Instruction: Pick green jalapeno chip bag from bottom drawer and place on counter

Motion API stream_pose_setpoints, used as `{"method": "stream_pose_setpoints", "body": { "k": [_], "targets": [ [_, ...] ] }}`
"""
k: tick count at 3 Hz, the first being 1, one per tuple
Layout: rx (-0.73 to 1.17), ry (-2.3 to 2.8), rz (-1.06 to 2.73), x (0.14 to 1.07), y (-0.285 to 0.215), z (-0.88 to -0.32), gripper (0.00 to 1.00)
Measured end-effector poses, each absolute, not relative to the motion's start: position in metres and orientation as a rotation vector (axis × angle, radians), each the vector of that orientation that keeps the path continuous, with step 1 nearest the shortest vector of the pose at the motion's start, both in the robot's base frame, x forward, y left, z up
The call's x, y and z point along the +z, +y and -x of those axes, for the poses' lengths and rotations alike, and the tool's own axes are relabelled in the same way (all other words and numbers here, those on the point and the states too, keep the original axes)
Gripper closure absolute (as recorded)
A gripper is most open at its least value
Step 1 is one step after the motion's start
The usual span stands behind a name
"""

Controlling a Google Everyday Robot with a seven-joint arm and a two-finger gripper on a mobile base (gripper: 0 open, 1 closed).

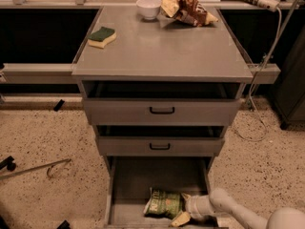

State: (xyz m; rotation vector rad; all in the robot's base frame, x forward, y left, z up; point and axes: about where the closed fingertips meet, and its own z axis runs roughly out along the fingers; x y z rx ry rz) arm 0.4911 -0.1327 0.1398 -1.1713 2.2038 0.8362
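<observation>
You are looking down at a grey metal drawer cabinet on a speckled floor [43,137]. Its bottom drawer [138,180] is pulled out towards you. The green jalapeno chip bag [164,203] lies flat inside, near the front edge and a little right of centre.

Your robot's pale arm [233,211] reaches in from the lower right corner of the view. The hand [183,208] sits low in the drawer, right against the right-hand edge of the bag. The hand is spread wide, not pressed together or pinching the bag. The bag rests on the drawer floor.

Above it, the middle drawer [159,146] and the top drawer [162,110] each stand partly out, each with a black handle.

The worktop [162,56] is the flat grey top of the cabinet. On it, near the left rear, lies a sponge [101,36] with a green upper face and a yellow underside. At the back stands a small white bowl [148,7]. Just to its right lies a crumpled brown-and-cream snack bag [186,9].

A thin metal rod [33,168] lies on the floor to the left of the cabinet. A pale cable [259,113] hangs down on the right.
</observation>
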Motion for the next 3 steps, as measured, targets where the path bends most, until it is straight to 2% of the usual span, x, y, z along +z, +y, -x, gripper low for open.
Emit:
{"method": "stream_pose_setpoints", "body": {
  "k": [3],
  "targets": [
    [0.879,2.137,1.148,0.181,-0.114,-0.517,0.00]
  ]
}}
